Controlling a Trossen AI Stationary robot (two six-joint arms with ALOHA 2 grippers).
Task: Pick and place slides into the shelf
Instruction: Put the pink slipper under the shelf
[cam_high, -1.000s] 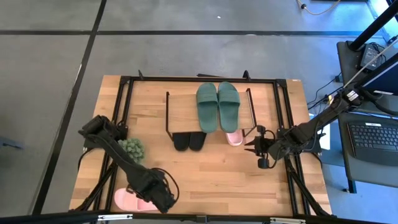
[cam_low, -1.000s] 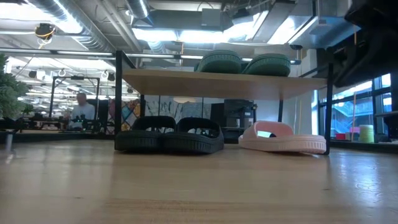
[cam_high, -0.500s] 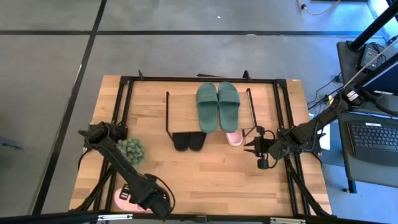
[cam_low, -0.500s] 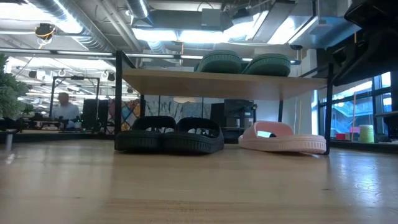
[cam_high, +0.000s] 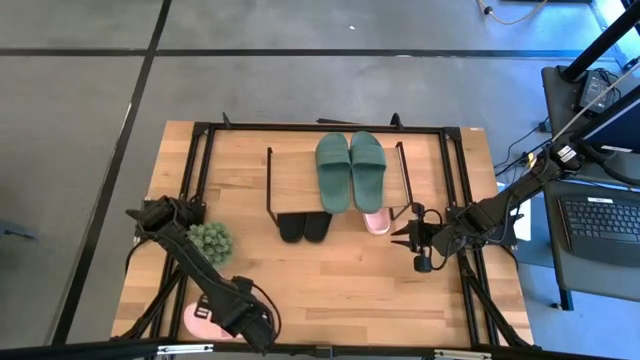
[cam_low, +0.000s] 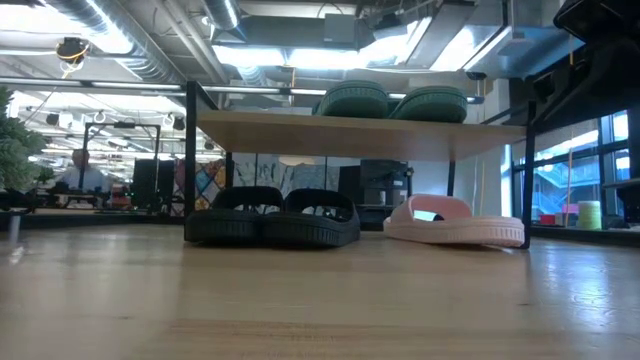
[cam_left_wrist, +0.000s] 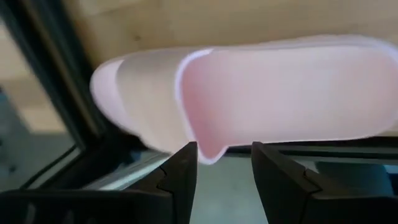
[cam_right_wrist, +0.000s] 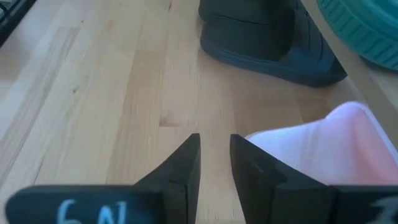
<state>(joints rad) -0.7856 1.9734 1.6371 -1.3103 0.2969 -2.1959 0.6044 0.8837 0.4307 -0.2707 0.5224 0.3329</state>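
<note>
The shelf (cam_high: 335, 170) carries the dark green slides (cam_high: 350, 170) on its top board. The black pair (cam_high: 304, 227) and one pink slide (cam_high: 377, 222) rest on their soles on the table under it, as the low view shows: shelf (cam_low: 360, 135), black pair (cam_low: 272, 216), pink slide (cam_low: 455, 222). A second pink slide (cam_high: 197, 320) lies at the table's near left corner. My left gripper (cam_high: 215, 318) is over it, open, with nothing between its fingers. My right gripper (cam_high: 413, 243) waits open, right of the shelf. My left gripper (cam_left_wrist: 224, 171) has its two fingers by the pink slide's strap edge (cam_left_wrist: 202, 146), at the slide's side toward the near table edge. I cannot tell whether the fingers touch it. The slide lies on the table.
A small green plant (cam_high: 212, 238) stands left of the shelf, beside my left arm. The table's black frame rail (cam_high: 205, 180) runs along its edges, and one rail (cam_left_wrist: 68, 118) passes close to the pink slide. Bare wood (cam_high: 350, 285) lies between the shelf and the near edge.
My left gripper has come a little lower over the pink slide, still covering part of it. The slide has stayed where it was. My right arm has kept still.
</note>
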